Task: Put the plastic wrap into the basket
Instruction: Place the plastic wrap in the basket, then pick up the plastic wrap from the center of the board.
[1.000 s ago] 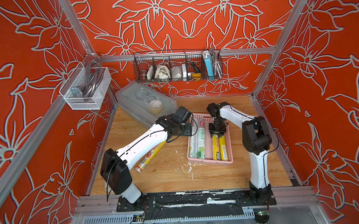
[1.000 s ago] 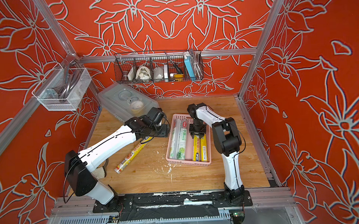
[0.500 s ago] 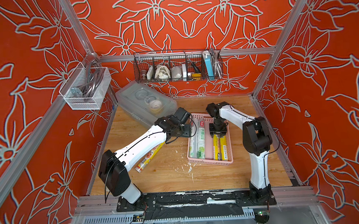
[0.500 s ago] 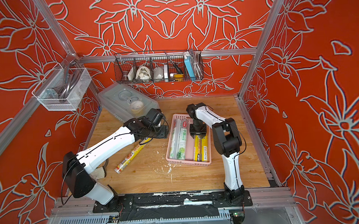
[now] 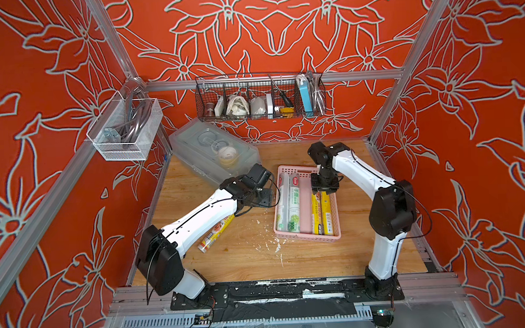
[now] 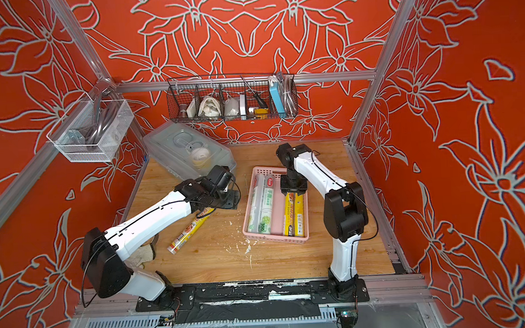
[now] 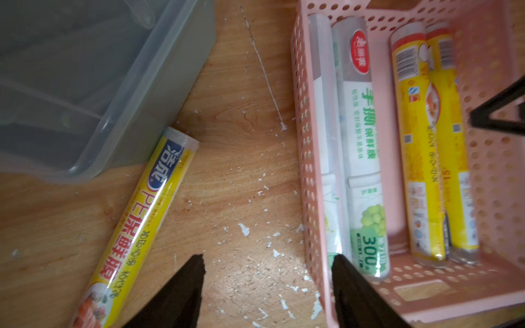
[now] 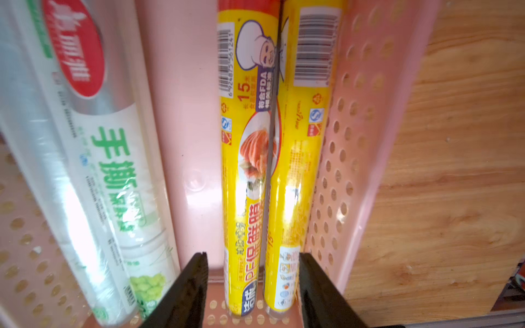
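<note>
The pink basket (image 5: 307, 236) (image 6: 275, 238) holds two white-and-green rolls of plastic wrap (image 5: 293, 200) (image 7: 360, 142) and two yellow rolls (image 5: 321, 214) (image 8: 244, 170). Another yellow roll (image 5: 212, 235) (image 6: 186, 232) (image 7: 142, 210) lies on the table, partly under my left arm. My left gripper (image 5: 268, 196) (image 7: 268, 264) is open and empty, just left of the basket wall (image 7: 302, 142). Over the far end of the two yellow rolls, my right gripper (image 5: 324, 190) (image 8: 252, 258) stands open, a finger on either side, gripping neither.
A clear lidded plastic box (image 5: 215, 151) (image 7: 71, 85) sits at the back left, close to the loose roll. A black wire basket (image 5: 260, 98) hangs on the back wall and a white mesh basket (image 5: 124, 128) on the left wall. White flecks (image 5: 268, 246) dot the wooden table.
My right gripper's jaws have parted over the yellow rolls in the basket. My left gripper has opened wider and drawn slightly left, away from the basket.
</note>
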Controlling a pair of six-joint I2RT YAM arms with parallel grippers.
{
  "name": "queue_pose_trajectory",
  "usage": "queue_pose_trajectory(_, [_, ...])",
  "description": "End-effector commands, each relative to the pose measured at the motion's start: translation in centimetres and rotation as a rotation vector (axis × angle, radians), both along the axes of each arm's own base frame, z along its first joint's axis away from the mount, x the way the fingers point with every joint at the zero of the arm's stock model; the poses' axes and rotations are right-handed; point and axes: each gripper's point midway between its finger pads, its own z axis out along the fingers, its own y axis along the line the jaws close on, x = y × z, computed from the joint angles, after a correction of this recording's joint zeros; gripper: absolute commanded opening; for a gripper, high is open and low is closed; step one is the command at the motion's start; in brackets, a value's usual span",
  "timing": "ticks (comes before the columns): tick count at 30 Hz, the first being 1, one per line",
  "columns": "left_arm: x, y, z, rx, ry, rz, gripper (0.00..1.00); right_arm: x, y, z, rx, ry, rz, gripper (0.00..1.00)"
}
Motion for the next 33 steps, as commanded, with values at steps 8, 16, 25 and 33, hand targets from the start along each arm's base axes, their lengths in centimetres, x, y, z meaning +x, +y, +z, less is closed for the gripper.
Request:
queue_pose_trajectory(8, [-1.4,7.6,-4.3,0.233,-0.026,0.094,0.98,-4.0,-0.1,4.3,0.077,-0.078,0.126,0.56])
queue_pose_trajectory(16, [-1.9,11.3,-8.3,0.317,0.033,0.175,0.98,-6.1,-0.8,4.7,0.086,-0.099,0.215,0.6])
queue_pose_trajectory(25, [-1.7,12.0,-9.4,0.22,0.106,0.194,0.98,-6.7,-1.0,4.3,0.084,-0.098,0.256,0.61])
queue_pose_trajectory(33, [-2.0,12.1,-11.2,0.211,0.243,0.195,0.98,-6.6,-1.2,4.5,0.077,-0.102,0.276,0.61])
